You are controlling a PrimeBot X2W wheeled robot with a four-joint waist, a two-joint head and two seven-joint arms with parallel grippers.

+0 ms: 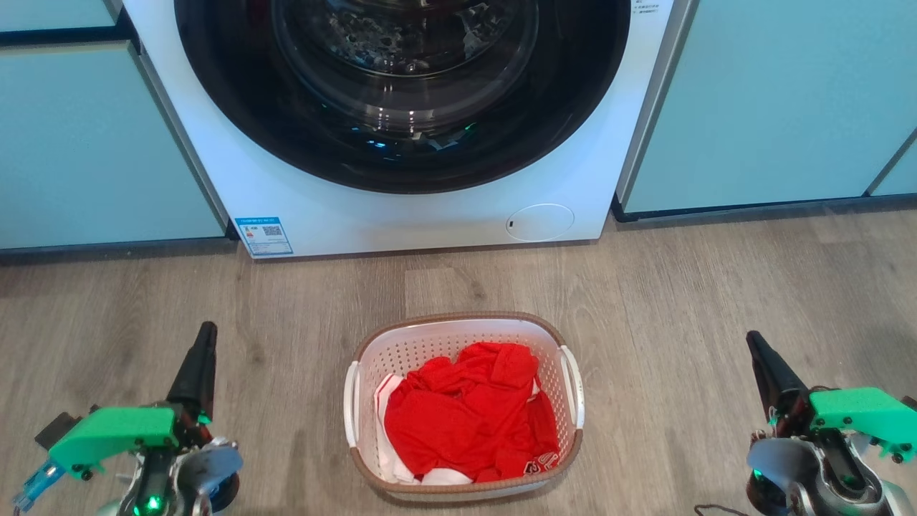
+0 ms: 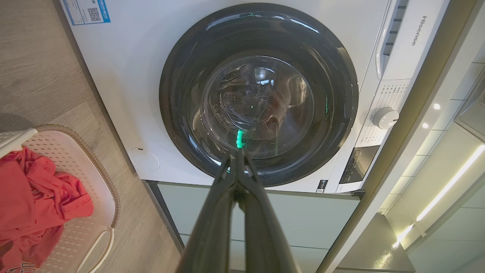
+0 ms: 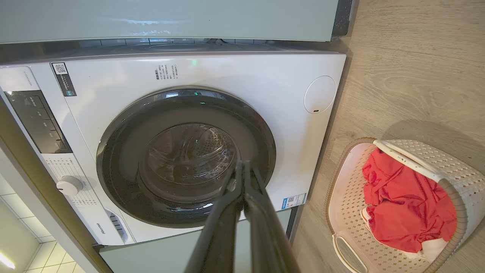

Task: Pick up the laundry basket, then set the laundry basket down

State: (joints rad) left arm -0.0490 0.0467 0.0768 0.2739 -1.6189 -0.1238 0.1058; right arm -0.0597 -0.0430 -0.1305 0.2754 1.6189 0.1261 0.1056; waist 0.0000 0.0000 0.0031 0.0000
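White laundry basket (image 1: 458, 316) of red clothes (image 1: 466, 416) on floor (image 1: 716, 287) before washing machine (image 1: 430, 222), left gripper (image 1: 205, 333) and right gripper (image 1: 754, 342) either side, well apart from it, both closed, empty

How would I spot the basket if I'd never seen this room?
Find the white washing machine with its round dark door. On the wood floor right in front of it sits the basket: white, perforated, brown-rimmed, holding red cloth.

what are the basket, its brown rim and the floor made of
The laundry basket looks like moulded white plastic, matte, with rows of small holes. Its rim is brown with a woven look, possibly plastic too; can't tell. The floor shows wood-grain planks, perhaps laminate.
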